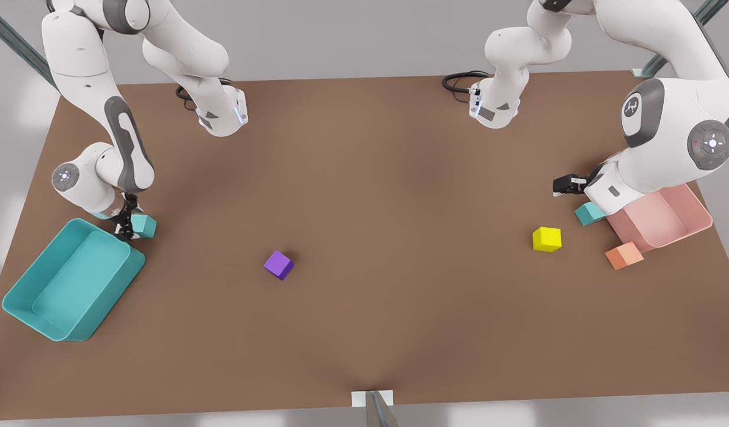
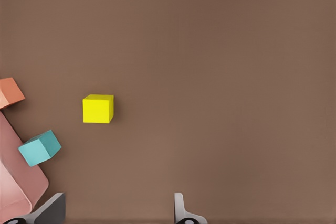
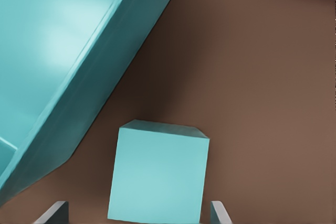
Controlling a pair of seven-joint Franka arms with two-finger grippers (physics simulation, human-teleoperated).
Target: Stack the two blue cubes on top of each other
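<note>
one teal cube (image 3: 157, 174) sits between the open right gripper (image 3: 139, 213) fingers.

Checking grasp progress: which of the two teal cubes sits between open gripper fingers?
The teal cube beside the teal bin, bracketed by the right gripper; the other lies by the pink bin.

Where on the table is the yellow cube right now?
The yellow cube sits on the front view's right, apart from the blue cube and the orange cube.
</note>
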